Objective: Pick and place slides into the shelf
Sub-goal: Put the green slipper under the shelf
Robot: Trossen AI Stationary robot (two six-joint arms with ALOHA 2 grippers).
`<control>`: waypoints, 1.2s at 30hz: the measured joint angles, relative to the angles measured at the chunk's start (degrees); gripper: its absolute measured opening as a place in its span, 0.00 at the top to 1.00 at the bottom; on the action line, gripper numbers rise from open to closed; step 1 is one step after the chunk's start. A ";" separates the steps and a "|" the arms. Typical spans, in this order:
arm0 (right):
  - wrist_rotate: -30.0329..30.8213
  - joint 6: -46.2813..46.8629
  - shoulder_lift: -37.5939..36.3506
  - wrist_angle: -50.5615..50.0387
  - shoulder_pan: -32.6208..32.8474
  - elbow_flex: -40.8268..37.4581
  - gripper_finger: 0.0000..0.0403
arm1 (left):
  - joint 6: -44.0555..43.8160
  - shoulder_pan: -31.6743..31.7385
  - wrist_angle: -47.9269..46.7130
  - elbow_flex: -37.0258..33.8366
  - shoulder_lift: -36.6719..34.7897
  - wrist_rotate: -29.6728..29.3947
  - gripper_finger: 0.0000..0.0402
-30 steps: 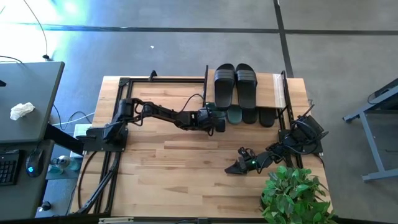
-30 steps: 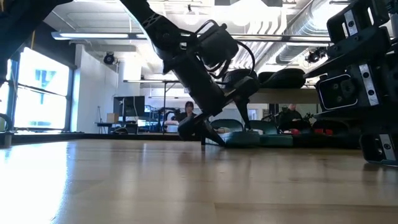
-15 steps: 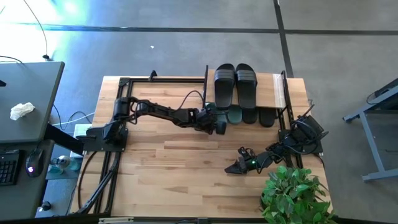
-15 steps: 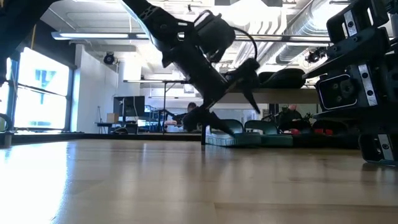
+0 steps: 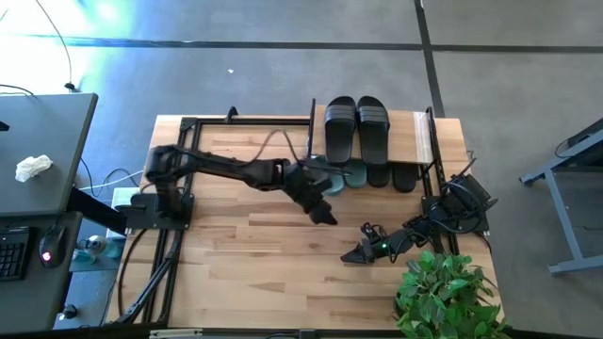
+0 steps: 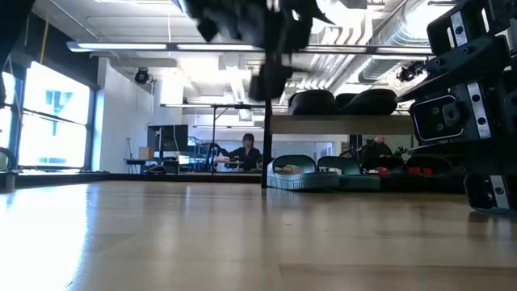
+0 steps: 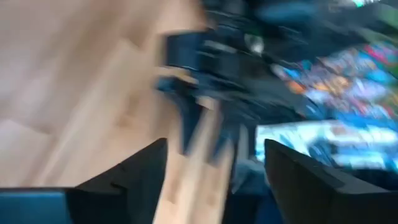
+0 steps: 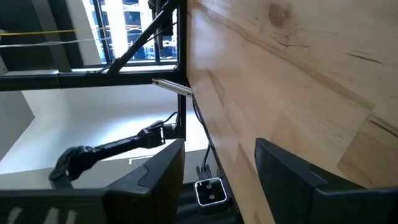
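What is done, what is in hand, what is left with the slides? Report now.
Done: one black ribbed rubber pair lies on the black-rod shelf's light wooden top board. The sage-green pair and the second black pair sit beneath it.
In hand: nothing. The left claw hangs open over the wooden table, and the right claw waits open.
Left: apparently nothing; no slide lies loose.

light: bright daylight, glare on floor; blur: left wrist view smeared; low view backlit
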 joint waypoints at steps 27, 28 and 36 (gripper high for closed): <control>17.28 -21.67 0.17 -3.25 -4.19 4.15 0.97 | 20.02 24.44 -8.62 -24.24 -18.89 -17.14 0.99; 18.93 -21.91 0.17 -5.29 -4.13 4.60 0.98 | 19.37 25.46 -5.20 -25.31 -18.48 -16.49 0.99; 28.23 -19.45 -0.09 -29.35 -6.50 16.30 0.99 | 20.10 30.10 0.08 -25.85 -12.95 -12.38 1.00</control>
